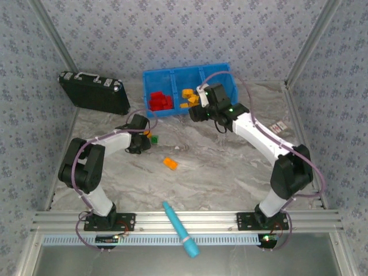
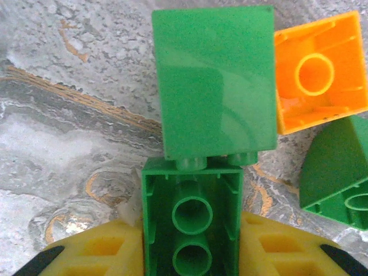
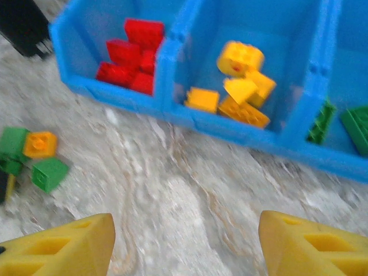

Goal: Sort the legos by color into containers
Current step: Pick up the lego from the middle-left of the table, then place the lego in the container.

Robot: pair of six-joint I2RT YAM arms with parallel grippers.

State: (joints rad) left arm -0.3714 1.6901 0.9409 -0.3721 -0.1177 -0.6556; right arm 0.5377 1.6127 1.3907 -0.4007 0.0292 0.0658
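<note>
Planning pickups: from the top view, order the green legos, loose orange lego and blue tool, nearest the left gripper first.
1. green legos, at the left gripper.
2. loose orange lego, mid-table.
3. blue tool, near edge.

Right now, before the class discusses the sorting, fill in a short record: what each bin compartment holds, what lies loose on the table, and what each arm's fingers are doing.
Bin: blue bin, three compartments
Left compartment: red bricks
Middle compartment: orange-yellow bricks
Right compartment: green bricks
Loose on table: lone orange brick; green-and-orange cluster
Left fingers: closed on a green brick in that cluster
Right fingers: open, nothing between them, near the bin
</note>
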